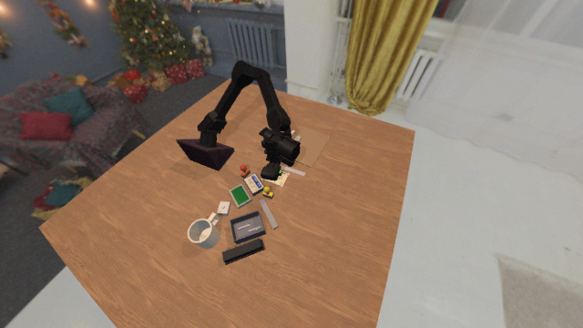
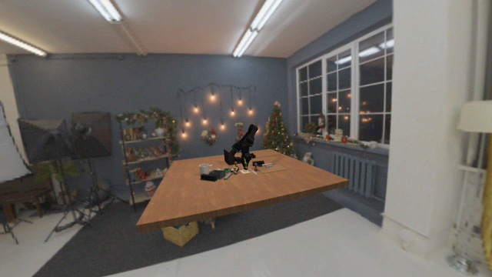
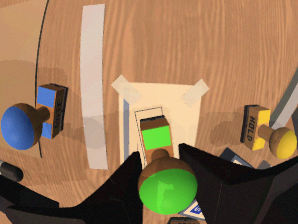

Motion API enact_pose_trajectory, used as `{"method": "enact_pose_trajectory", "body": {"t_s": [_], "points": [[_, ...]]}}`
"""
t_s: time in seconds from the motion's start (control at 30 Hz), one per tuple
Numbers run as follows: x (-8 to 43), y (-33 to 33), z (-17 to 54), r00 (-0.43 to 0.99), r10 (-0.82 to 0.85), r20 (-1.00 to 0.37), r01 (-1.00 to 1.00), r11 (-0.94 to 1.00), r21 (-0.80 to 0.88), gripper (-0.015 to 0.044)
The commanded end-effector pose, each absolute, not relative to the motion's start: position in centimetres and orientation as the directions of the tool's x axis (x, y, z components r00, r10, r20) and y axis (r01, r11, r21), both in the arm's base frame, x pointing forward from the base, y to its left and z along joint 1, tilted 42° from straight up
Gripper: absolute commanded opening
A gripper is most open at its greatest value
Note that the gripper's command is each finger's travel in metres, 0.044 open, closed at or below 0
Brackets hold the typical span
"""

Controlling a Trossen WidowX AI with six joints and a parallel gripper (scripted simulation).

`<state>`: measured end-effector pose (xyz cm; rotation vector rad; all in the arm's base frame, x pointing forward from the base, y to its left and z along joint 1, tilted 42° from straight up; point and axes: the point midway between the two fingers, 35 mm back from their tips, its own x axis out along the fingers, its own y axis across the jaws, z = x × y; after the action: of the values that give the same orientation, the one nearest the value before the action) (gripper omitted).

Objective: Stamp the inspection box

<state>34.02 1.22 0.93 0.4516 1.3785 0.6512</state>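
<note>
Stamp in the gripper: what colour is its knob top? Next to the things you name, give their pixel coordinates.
The held stamp's knob (image 3: 168, 191) is bright green, clearest in the wrist view.

Glossy green knob (image 3: 168, 191) above matt paper card (image 3: 187, 112).

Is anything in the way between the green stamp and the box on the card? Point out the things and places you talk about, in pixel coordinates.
Nothing visible is in the way. The fingers hold the green stamp (image 3: 156, 136) right over the box outline on the card (image 3: 185, 112). The blue stamp (image 3: 22, 126) and yellow stamp (image 3: 283, 143) stand off to the sides.
</note>
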Motion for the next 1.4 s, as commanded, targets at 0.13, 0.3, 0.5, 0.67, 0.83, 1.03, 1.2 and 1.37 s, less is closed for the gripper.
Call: {"method": "enact_pose_trajectory", "body": {"t_s": [0.13, 0.3, 0.5, 0.67, 0.83, 1.03, 1.2, 1.37], "points": [[33.9, 1.6, 0.5, 0.061, 0.664, -0.745, -0.152, 0.744, 0.651, 0.0], [33.9, 1.9, 0.3, 0.061, 0.665, -0.744, -0.152, 0.743, 0.651, 0.0], [33.9, 2.1, 0.0, 0.061, 0.666, -0.744, -0.152, 0.743, 0.652, 0.0], [33.8, 2.3, -0.1, 0.061, 0.666, -0.744, -0.151, 0.743, 0.652, 0.0], [33.8, 2.3, -0.1, 0.061, 0.666, -0.744, -0.151, 0.743, 0.652, 0.0], [33.9, 2.4, -0.2, 0.061, 0.666, -0.744, -0.151, 0.743, 0.652, 0.0], [33.9, 2.4, -0.3, 0.061, 0.666, -0.744, -0.151, 0.743, 0.652, 0.0], [33.9, 2.5, -0.3, 0.061, 0.666, -0.744, -0.151, 0.742, 0.653, 0.0]]}}
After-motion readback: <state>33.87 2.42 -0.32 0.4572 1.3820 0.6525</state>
